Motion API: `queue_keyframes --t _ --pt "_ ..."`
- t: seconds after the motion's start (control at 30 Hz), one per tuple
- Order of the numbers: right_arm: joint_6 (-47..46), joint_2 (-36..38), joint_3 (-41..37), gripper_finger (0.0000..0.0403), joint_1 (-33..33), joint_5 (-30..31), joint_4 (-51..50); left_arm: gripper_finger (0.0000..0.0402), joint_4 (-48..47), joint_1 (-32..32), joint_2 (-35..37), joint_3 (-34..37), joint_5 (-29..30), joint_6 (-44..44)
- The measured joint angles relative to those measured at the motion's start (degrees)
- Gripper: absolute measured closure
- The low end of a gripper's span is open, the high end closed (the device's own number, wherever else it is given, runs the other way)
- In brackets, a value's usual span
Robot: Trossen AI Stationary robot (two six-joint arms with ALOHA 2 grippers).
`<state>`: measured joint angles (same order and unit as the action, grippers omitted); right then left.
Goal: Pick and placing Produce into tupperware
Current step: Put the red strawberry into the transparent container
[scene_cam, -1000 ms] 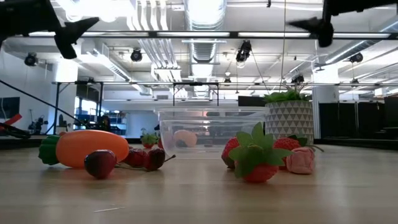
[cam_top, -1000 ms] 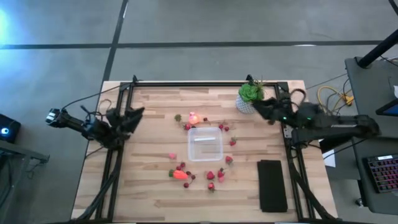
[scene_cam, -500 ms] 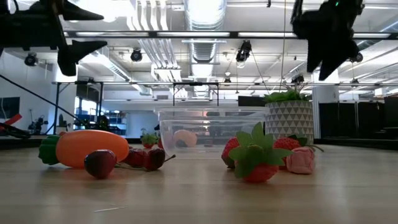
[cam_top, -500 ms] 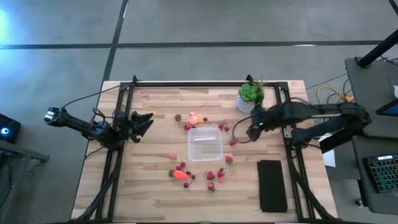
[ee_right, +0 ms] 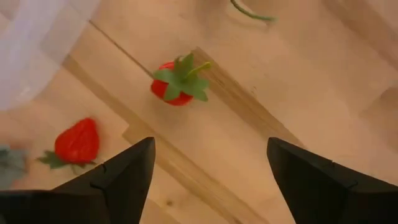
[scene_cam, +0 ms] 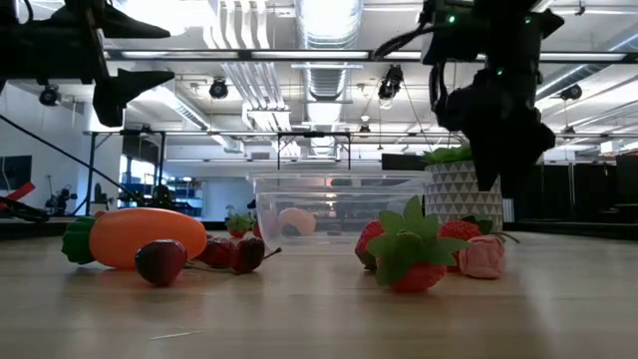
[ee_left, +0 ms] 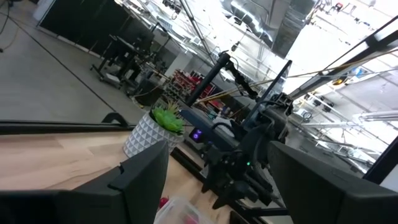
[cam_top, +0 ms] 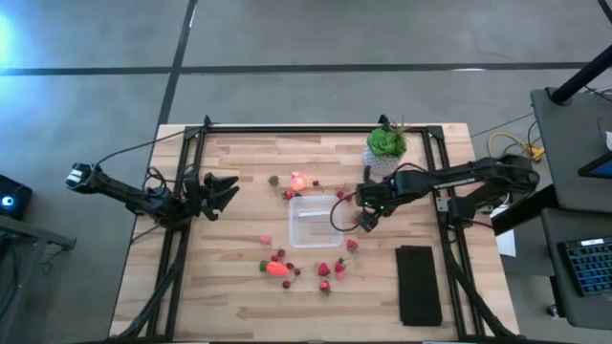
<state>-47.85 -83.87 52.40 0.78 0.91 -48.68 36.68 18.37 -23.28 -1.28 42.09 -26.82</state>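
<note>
The clear tupperware sits on its base mid-table; in the low view a pink-orange fruit shows through its wall. Red strawberries lie around it, with an orange carrot at its near left. My right gripper hangs open just right of the box. Its wrist view looks down on a leafy strawberry and a second strawberry on the wood, touching neither. My left gripper is open and raised over the table's left side.
A green potted plant stands at the far right, behind my right arm. A flat black slab lies near the right edge. More strawberries and a pink piece dot the near half. Black frame rails run along both sides.
My right gripper has swung from beside the potted plant toward the table's middle and near edge. It has come down beside the tupperware's right wall and tipped to point down at the strawberries. My left gripper has edged a little toward the table's middle.
</note>
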Motion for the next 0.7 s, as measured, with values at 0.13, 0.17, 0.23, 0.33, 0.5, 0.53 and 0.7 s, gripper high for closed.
queue_keyframes --t 0.13,0.17,0.23,0.33,0.5,0.53,0.7 --pt "-6.8 -3.8 0.3 0.0101 0.7 -1.0 0.9 0.0139 0.3 0.0 0.1 0.0 0.0 0.0" --pt "-8.3 -4.6 0.3 0.0101 0.8 -1.4 1.7 0.0139 0.3 0.0 0.1 0.0 0.0 0.0" --pt "-10.7 -6.0 0.4 0.0101 0.8 -1.5 4.3 0.0139 0.3 0.0 0.1 0.0 0.0 0.0" --pt "-14.1 -7.8 0.4 0.0101 0.8 -1.8 8.2 0.0139 0.3 0.0 0.1 0.0 0.0 0.0" --pt "-17.9 -10.2 0.5 0.0101 0.8 -1.9 10.1 0.0139 0.3 0.0 0.1 0.0 0.0 0.0" --pt "-18.2 -10.6 0.5 0.0101 0.8 -1.9 10.1 0.0139 0.3 0.0 0.1 0.0 0.0 0.0" --pt "-19.7 -12.2 0.6 0.0101 0.8 -1.8 10.7 0.0139 0.3 0.0 0.1 0.0 0.0 0.0"
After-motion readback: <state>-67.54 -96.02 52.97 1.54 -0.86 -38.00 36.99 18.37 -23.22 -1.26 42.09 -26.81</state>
